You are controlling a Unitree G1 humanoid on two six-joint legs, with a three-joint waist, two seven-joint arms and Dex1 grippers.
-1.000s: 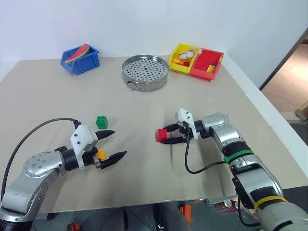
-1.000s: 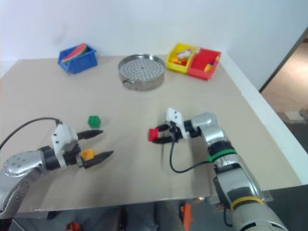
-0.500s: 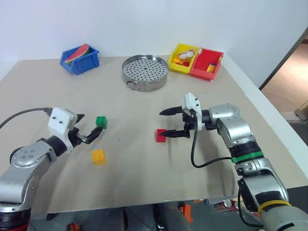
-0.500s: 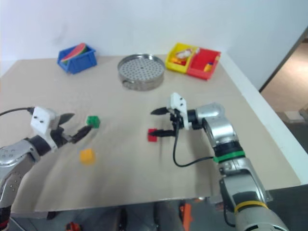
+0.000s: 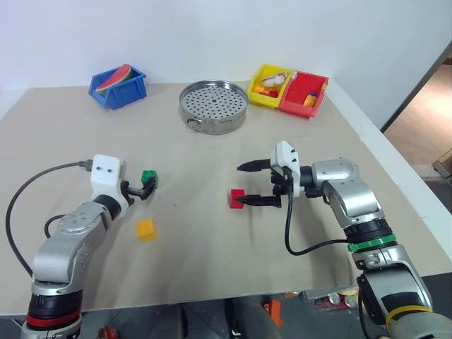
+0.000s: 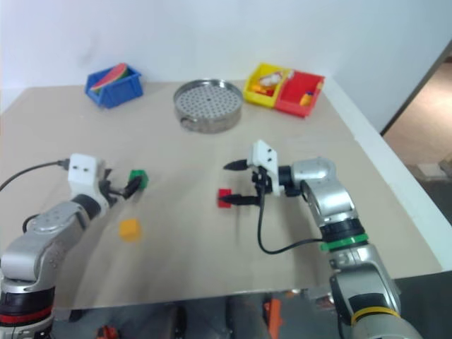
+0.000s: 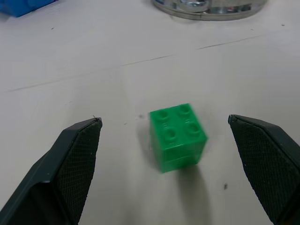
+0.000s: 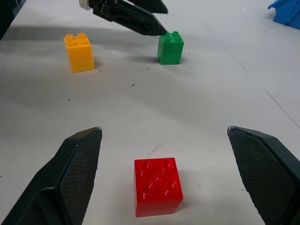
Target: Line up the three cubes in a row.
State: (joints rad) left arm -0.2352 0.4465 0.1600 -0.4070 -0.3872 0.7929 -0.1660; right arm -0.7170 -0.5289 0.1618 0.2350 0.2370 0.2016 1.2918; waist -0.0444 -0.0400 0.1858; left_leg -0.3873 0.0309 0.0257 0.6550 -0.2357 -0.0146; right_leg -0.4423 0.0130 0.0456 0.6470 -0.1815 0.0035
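Observation:
The green cube [image 7: 177, 137] sits on the table just ahead of my left gripper [image 7: 164, 120], which is open with a finger on each side and not touching it. The red cube [image 8: 158, 185] rests on the table near the lower fingertip of my right gripper [image 5: 238, 185]. That gripper is open, hovers slightly above and holds nothing. The yellow-orange cube [image 5: 145, 229] lies alone, nearer me than the green cube [image 5: 149, 178] and left of the red cube [image 5: 236, 198].
At the back of the table stand a blue bin [image 5: 117, 86] with a watermelon slice, a round perforated steel pan [image 5: 213, 104], and a yellow bin [image 5: 272, 86] joined to a red bin [image 5: 304, 93] holding small toy pieces. The table edge runs along the right.
My right gripper opened, let the red cube go onto the table and rose a little. My left gripper left the yellow-orange cube and moved forward to the green cube.

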